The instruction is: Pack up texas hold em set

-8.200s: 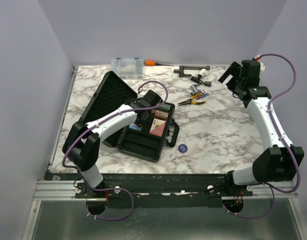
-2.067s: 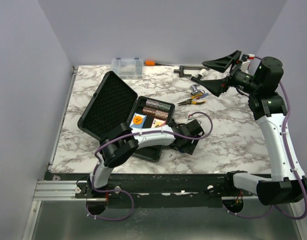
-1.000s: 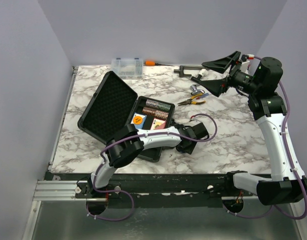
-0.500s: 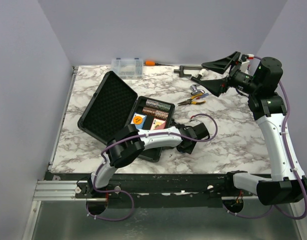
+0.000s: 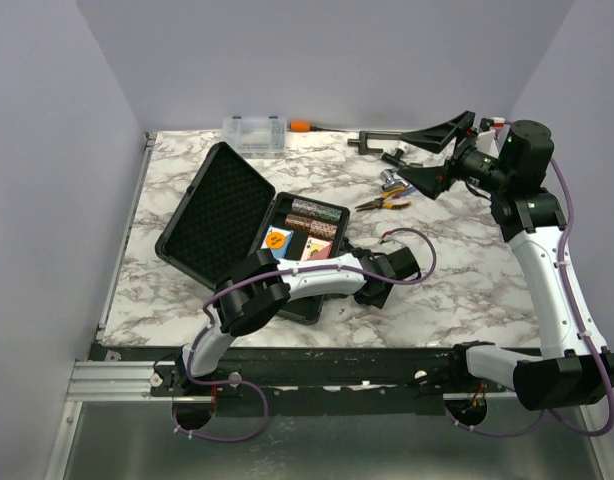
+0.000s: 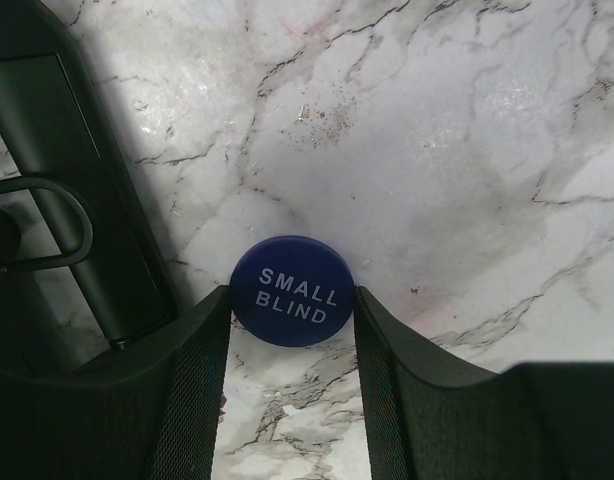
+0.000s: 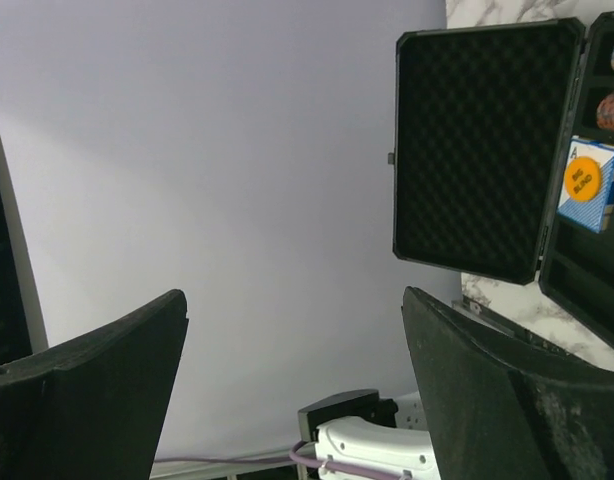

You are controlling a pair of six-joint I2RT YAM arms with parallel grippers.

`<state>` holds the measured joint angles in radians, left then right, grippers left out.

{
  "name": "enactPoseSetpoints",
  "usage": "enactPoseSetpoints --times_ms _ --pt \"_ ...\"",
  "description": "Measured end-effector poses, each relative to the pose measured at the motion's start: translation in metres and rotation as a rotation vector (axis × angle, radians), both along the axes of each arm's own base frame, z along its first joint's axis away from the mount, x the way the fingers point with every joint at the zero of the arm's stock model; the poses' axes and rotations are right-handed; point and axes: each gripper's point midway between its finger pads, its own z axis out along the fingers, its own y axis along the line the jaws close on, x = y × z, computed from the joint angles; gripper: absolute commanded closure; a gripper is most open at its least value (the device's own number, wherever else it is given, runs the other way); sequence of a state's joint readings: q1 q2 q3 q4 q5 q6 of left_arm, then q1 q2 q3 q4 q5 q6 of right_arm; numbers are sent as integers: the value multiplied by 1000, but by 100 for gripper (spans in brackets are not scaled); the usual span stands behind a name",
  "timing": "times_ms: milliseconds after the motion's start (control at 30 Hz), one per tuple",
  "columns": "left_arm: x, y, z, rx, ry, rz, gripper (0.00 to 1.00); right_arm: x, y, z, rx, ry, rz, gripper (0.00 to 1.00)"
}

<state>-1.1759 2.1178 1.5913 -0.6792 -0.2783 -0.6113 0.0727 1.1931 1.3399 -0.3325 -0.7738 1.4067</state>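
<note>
Reaches low with left gripper [image 6: 292, 300], clamped on blue SMALL BLIND disc [image 6: 292, 285]; holds right gripper [image 7: 294, 298] raised, spread wide; hides disc from overhead.

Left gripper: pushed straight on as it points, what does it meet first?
The blue SMALL BLIND disc, apparently pinched by the left gripper, then the marble table under it; depth is unclear.

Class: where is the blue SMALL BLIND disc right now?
Left wrist view: blue disc on the table, between the left gripper's fingers, beside the black case.
</note>
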Motion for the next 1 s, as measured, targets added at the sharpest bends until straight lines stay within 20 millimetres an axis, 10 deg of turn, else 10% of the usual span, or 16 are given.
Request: enactPoseSetpoints --times_ms 1000 --pt "-11 10 25 23 -47 -30 74 68 -120 -74 -621 45 -645 0"
